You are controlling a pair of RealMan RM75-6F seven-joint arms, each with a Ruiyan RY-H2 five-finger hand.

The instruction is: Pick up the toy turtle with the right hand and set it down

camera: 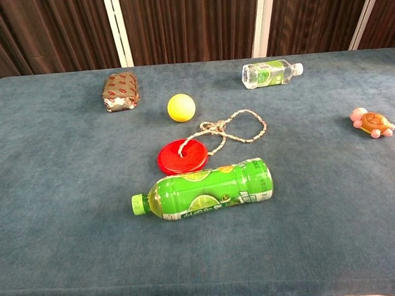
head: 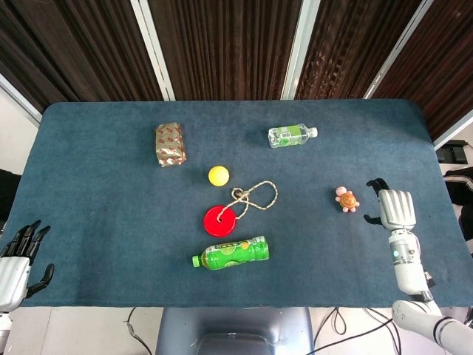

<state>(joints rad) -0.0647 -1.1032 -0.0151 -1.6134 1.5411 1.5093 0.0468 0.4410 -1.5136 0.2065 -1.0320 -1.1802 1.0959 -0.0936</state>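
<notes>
Toy turtle (head: 345, 198) is lying free on the counter (head: 96, 214); right hand (head: 394, 209) is hovering just beside it, fingers apart, holding nothing, so the set-down appears done.

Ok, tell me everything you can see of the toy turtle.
The toy turtle is small, with an orange-brown domed shell marked in segments and pink head and feet; it looks like plastic or rubber. It sits upright, belly down, on the blue cloth table, toward the robot's right side, right of the knotted rope. Nothing touches it but the table. The right hand is beside it, clearly apart, fingers spread and holding nothing.
</notes>
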